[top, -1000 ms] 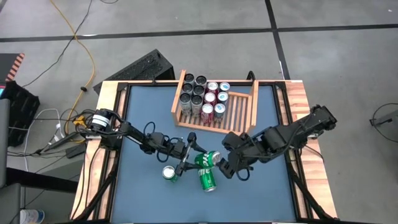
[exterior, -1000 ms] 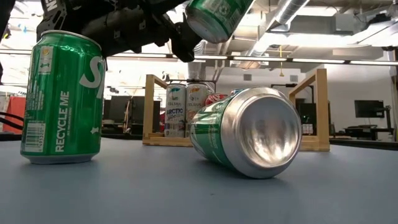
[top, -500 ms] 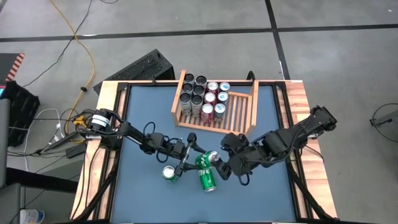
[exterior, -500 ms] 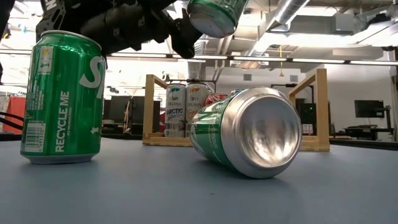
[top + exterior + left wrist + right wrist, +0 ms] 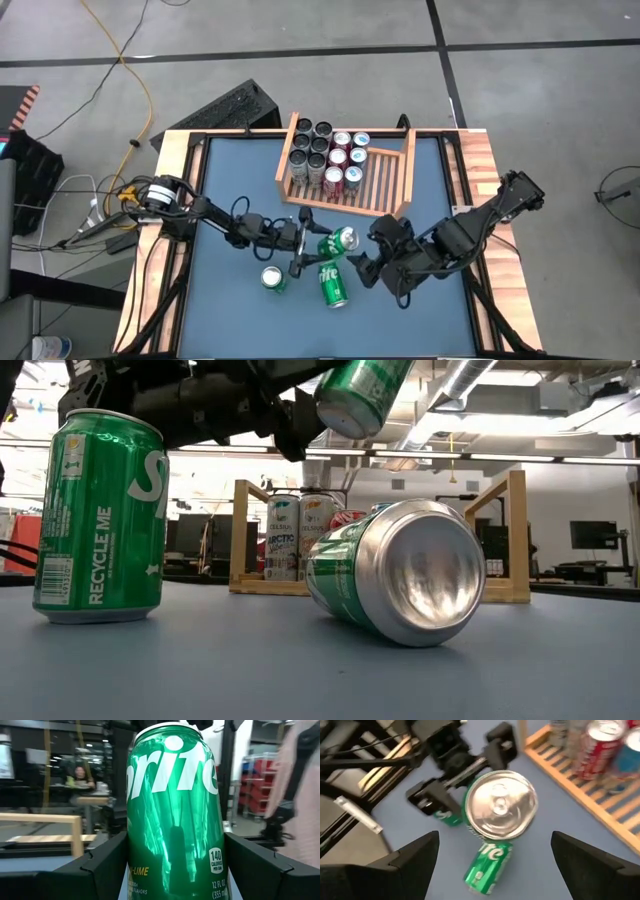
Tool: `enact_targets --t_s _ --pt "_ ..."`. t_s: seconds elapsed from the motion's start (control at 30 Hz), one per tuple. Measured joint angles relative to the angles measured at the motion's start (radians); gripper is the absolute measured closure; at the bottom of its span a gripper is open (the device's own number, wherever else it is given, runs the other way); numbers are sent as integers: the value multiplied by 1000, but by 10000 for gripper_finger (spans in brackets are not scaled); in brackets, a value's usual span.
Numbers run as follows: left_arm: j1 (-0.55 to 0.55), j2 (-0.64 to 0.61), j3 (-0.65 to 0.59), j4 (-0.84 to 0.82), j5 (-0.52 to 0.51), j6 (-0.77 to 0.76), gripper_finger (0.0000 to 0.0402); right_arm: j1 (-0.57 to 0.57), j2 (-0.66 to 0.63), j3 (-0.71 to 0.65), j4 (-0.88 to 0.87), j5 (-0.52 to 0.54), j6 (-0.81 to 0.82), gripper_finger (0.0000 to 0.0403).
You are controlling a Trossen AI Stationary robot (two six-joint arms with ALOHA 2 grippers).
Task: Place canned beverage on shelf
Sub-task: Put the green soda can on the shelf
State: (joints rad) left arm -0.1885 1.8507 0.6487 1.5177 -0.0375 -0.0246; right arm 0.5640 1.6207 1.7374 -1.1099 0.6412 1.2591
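A green Sprite can (image 5: 337,243) hangs in the air over the middle of the table, with my left gripper (image 5: 318,246) shut on it. The can is tilted, its silver top (image 5: 502,804) facing my right gripper (image 5: 363,263). That gripper is open a short way to the can's right, apart from it. The wooden shelf (image 5: 388,178) stands at the table's far side, with several cans in its left half. Another green can (image 5: 272,278) stands upright on the table. One more green can (image 5: 333,286) lies on its side below the held one. My left gripper pinches the can's side wall (image 5: 131,855) between its two fingers (image 5: 102,865), below the can's middle. The fingers come about level from the table's left and lie across the can. It is lifted clear of the table and tilted, top end (image 5: 352,415) toward the right arm.
The shelf's right half (image 5: 385,170) shows bare slats. In the low view the upright can (image 5: 100,515) and the lying can (image 5: 400,570) stand in front of the shelf (image 5: 505,535). Cables and a black case lie on the floor left of the table.
My left gripper has turned at the wrist, so the held can has swung its top toward the table's far right. My right gripper has risen a little and rolled, staying open.
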Motion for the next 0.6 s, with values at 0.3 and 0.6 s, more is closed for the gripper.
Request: enact_targets --t_s 0.3,0.6 --pt "-79 0 0 -22 -248 170 118 -74 0 0 4 -9 -82 28" --pt "-154 0 0 -23 -471 322 118 -140 3 0 73 -92 -246 28"
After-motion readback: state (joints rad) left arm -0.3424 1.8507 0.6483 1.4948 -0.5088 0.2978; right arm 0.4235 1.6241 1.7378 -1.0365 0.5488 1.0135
